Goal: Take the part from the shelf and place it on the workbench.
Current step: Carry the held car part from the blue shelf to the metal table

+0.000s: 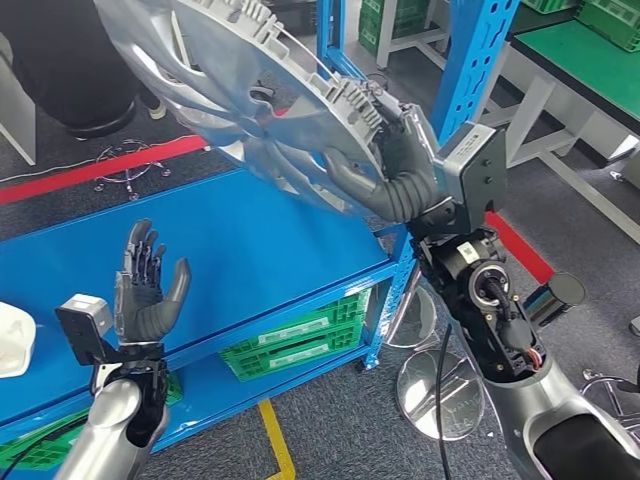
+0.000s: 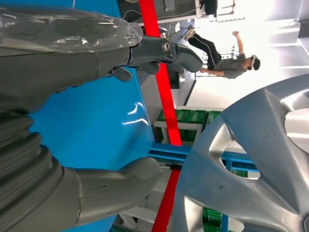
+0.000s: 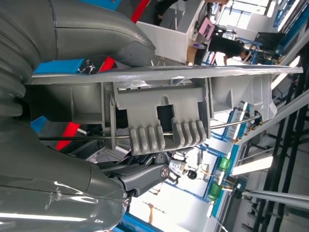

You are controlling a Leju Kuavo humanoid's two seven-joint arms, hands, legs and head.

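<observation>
The part is a large silver wheel cover [image 1: 249, 90] held up in the air, tilted, above the blue shelf [image 1: 249, 250]. My right hand [image 1: 400, 165] grips its rim at the right, thumb under the face and fingers on the ribbed back. Up close, the right wrist view has the cover's edge and clips [image 3: 164, 116] between my thumb and fingers [image 3: 146, 176]. My left hand [image 1: 147, 285] is raised over the shelf's front left, upright, fingers spread, holding nothing. The left wrist view looks past that hand [image 2: 91, 58] at the cover's spokes [image 2: 251, 159].
Green crates [image 1: 302, 340] sit on the lower shelf level. A blue upright post [image 1: 472, 60] rises behind my right hand. A green-topped workbench [image 1: 581, 55] stands at the far right. A white object [image 1: 15, 340] lies at the shelf's left edge. Stool bases [image 1: 441, 395] are on the floor.
</observation>
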